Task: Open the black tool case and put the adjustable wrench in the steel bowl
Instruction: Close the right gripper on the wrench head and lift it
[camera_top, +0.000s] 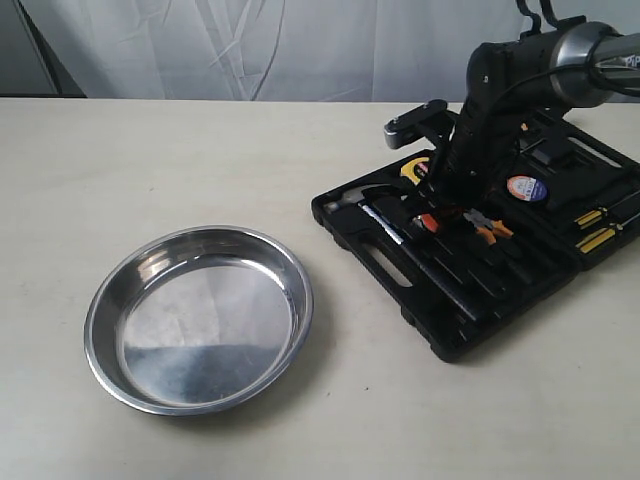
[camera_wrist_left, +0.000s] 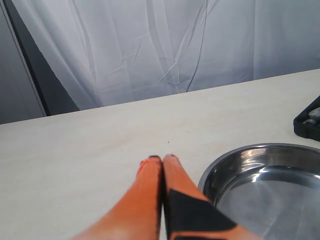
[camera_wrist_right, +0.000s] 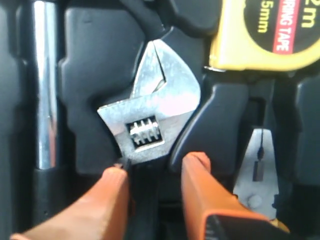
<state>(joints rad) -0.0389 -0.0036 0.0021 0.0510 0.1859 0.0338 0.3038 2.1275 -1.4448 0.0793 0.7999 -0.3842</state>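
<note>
Shiny round stainless-steel bowl (camera_top: 198, 318) on pale table (camera_top: 200, 150), left. Left end effector (camera_wrist_left: 163, 159) outside exterior view; its wrist view shows orange fingers pressed together, gripping nothing, near bowl rim. Rectangular black plastic tool case (camera_top: 480, 290) lies open at right, right edge cut off by frame. Silver-headed, black-handled adjustable wrench (camera_wrist_right: 155, 115) seated in case recess, hidden behind arm in exterior view. Right end effector (camera_wrist_right: 156, 167) narrowly spread, astride wrench handle just below head; contact hard to judge.

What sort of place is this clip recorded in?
Likely a robot lab or test bench, not a real workshop: a pale tabletop, a white cloth backdrop hung behind it, and staged props, a steel bowl and an open black tool case.
</note>
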